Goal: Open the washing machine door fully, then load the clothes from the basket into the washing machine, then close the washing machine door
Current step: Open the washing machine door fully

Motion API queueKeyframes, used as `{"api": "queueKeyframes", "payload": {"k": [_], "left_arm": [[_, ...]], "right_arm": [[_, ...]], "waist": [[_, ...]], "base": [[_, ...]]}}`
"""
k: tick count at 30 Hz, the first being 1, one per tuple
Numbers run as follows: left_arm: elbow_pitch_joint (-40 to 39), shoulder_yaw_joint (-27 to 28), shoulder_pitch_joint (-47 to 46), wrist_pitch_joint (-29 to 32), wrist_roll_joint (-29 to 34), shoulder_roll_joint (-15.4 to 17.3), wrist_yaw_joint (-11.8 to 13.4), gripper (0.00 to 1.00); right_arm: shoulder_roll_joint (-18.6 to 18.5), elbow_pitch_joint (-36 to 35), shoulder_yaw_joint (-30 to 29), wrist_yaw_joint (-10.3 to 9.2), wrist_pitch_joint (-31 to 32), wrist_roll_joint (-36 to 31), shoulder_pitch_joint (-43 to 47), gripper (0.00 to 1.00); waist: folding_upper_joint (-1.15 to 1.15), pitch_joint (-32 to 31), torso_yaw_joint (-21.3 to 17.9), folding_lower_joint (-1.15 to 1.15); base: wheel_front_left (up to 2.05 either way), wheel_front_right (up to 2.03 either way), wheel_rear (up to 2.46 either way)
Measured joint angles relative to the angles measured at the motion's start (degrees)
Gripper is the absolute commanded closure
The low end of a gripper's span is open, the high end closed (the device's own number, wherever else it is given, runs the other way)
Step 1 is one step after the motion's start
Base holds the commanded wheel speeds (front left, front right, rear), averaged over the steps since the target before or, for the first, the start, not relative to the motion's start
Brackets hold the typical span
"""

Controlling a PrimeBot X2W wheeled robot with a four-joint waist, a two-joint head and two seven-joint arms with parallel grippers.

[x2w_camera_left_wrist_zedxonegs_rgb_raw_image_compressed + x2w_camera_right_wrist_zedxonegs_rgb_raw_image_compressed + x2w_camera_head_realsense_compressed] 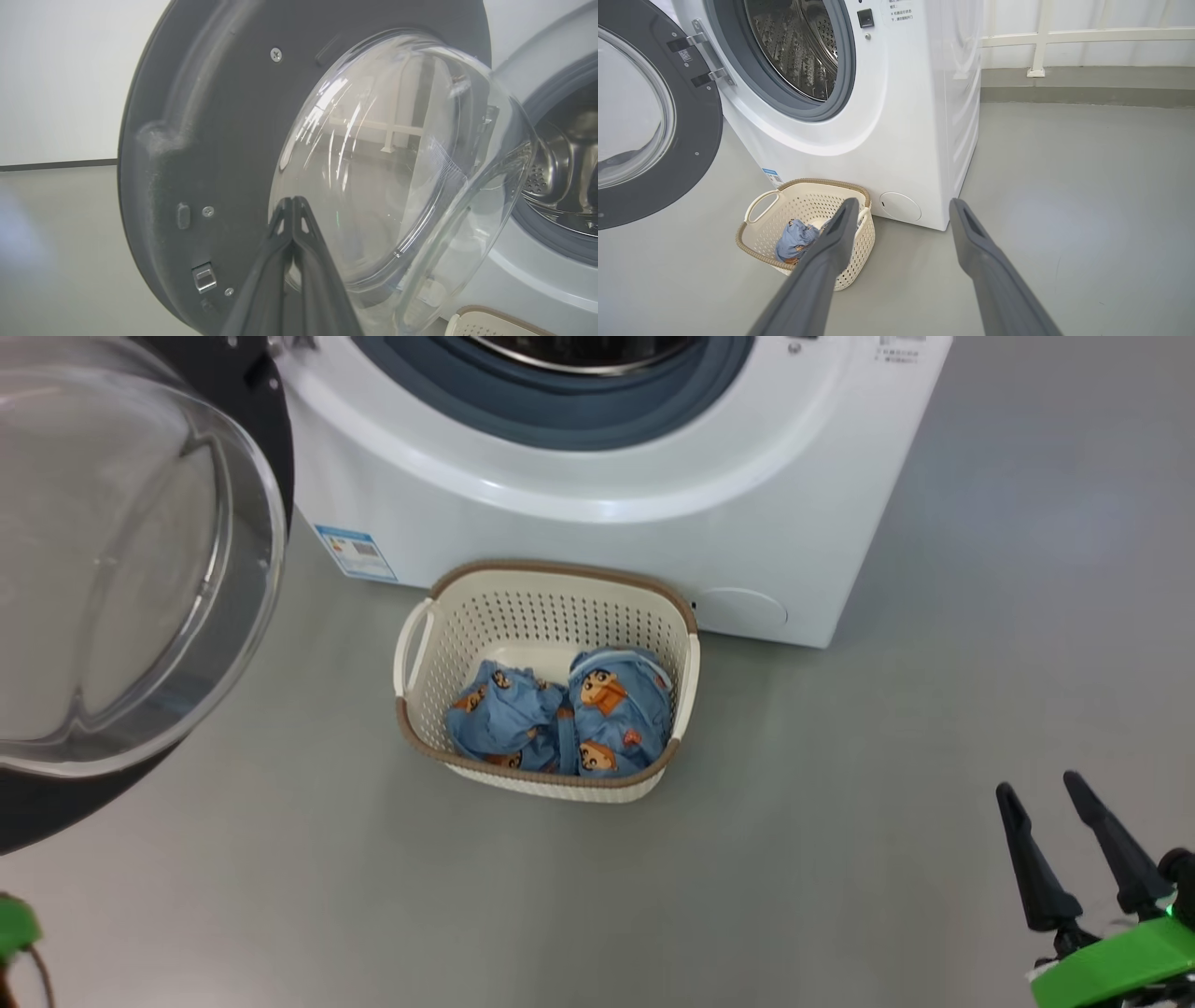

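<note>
The washing machine [579, 541] stands at the top of the head view with its steel drum [798, 46] exposed. The washing machine door [140, 569] is swung open to the left, its clear glass bowl facing out. On the floor in front sits the cream basket [560, 569], and the blue printed clothes [560, 714] lie inside it. My left gripper [292, 201] is shut with nothing in it, its tips close before the door's inner side [210, 116]. My right gripper [1037, 784] is open at the lower right, well clear of the basket [761, 205] and the clothes [796, 235].
Bare grey floor spreads to the right of the machine and in front of the basket. A white railing [1041, 46] runs along the back wall. A blue label [353, 553] and a round cover [742, 609] mark the machine's lower front.
</note>
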Motion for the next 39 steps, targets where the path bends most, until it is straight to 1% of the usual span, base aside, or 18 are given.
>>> {"api": "queueKeyframes", "payload": {"k": [7, 10, 14, 15, 16, 18, 19, 20, 21, 22, 23, 24, 25, 28, 39], "left_arm": [[0.16, -4.12, 3.65, 0.01, -0.36, -0.47, -3.87, 1.0], [0.58, -6.62, 4.46, 0.01, -0.68, -0.47, -4.9, 1.0], [1.29, -10.26, 5.06, 0.01, -2.69, -0.31, -5.57, 1.0], [1.45, -11.48, 5.38, 0.01, -2.86, -0.29, -5.58, 0.98], [1.56, -12.7, 5.54, 0.01, -3.2, -0.3, -5.58, 0.91], [1.65, -15.08, 5.56, 0.01, -3.96, -0.3, -5.58, 0.73], [1.64, -16.16, 5.56, 0.01, -4.42, -0.29, -5.58, 0.66], [1.67, -17.44, 5.58, 0.01, -4.85, -0.13, -5.58, 0.54], [1.68, -18.44, 5.6, 0.01, -5.01, -0.03, -5.58, 0.54], [1.69, -19.28, 5.6, 0.01, -5.5, -0.01, -5.58, 0.47], [1.69, -20.56, 5.61, 0.01, -6.31, 0.23, -5.58, 0.25], [1.69, -21.5, 5.62, 0.01, -6.66, 0.48, -5.58, 0.07], [1.69, -22.38, 5.63, 0.01, -7.15, 0.75, -5.58, 0.0], [1.41, -25.01, 5.95, 0.01, -8.48, 1.35, -5.58, 0.0], [0.05, -33.06, 7.09, 0.01, -11.26, 1.34, -5.58, 0.0]], "right_arm": [[0.88, 0.26, 0.07, 0.0, 0.0, -0.03, 1.35, 0.0], [0.94, 0.27, 0.11, 0.0, 0.0, -0.03, 1.35, 0.0], [0.98, 0.26, 0.1, 0.0, 0.0, -0.03, 1.35, 0.0], [1.01, 0.25, 0.11, 0.0, 0.0, -0.03, 1.35, 0.0], [1.04, 0.24, 0.1, 0.0, 0.0, -0.03, 1.35, 0.0], [1.11, 0.22, 0.09, 0.0, 0.0, -0.04, 1.35, 0.0], [1.12, 0.22, 0.08, 0.0, 0.0, -0.04, 1.35, 0.0], [1.13, 0.22, 0.09, 0.0, 0.0, -0.04, 1.35, 0.0], [1.15, 0.21, 0.09, 0.0, 0.0, -0.04, 1.35, 0.0], [1.2, 0.2, 0.09, 0.0, 0.0, -0.04, 1.34, 0.0], [1.21, 0.2, 0.09, 0.0, 0.0, -0.04, 1.34, 0.0], [1.22, 0.21, 0.09, 0.0, 0.0, -0.04, 1.33, 0.0], [1.24, 0.2, 0.08, 0.0, 0.0, -0.04, 1.33, 0.0], [1.4, 0.16, -0.01, 0.0, 0.0, -0.04, 1.33, 0.0], [1.76, 0.16, -0.43, 0.0, 0.0, -0.04, 1.33, 0.0]], "waist": [[0.0, -2.61, 0.41, 0.0], [0.0, -3.16, 0.34, 0.0], [0.0, -3.26, -0.08, 0.0], [0.0, -3.27, -0.22, 0.0], [0.0, -3.27, -0.4, 0.0], [0.0, -3.28, -0.81, 0.0], [0.0, -3.29, -1.05, 0.0], [0.0, -3.3, -1.32, 0.0], [0.0, -3.32, -1.62, 0.0], [0.0, -3.34, -1.95, 0.0], [0.0, -3.35, -2.28, 0.0], [0.0, -3.37, -2.63, 0.0], [0.0, -3.4, -3.01, 0.0], [0.0, -3.46, -4.25, 0.0], [0.0, -3.67, -9.2, 0.0]], "base": [[0.0, 0.0, 0.0], [0.0, 0.0, 0.0], [0.0, 0.0, 0.0], [0.0, 0.0, 0.0], [0.0, 0.0, 0.0], [0.0, 0.0, 0.0], [0.0, 0.0, 0.0], [0.0, 0.0, 0.0], [0.0, 0.0, 0.0], [0.0, 0.0, 0.0], [0.0, 0.0, 0.0], [0.0, 0.0, 0.0], [0.0, 0.0, 0.0], [0.0, 0.0, 0.0], [0.0, 0.0, 0.0]]}}
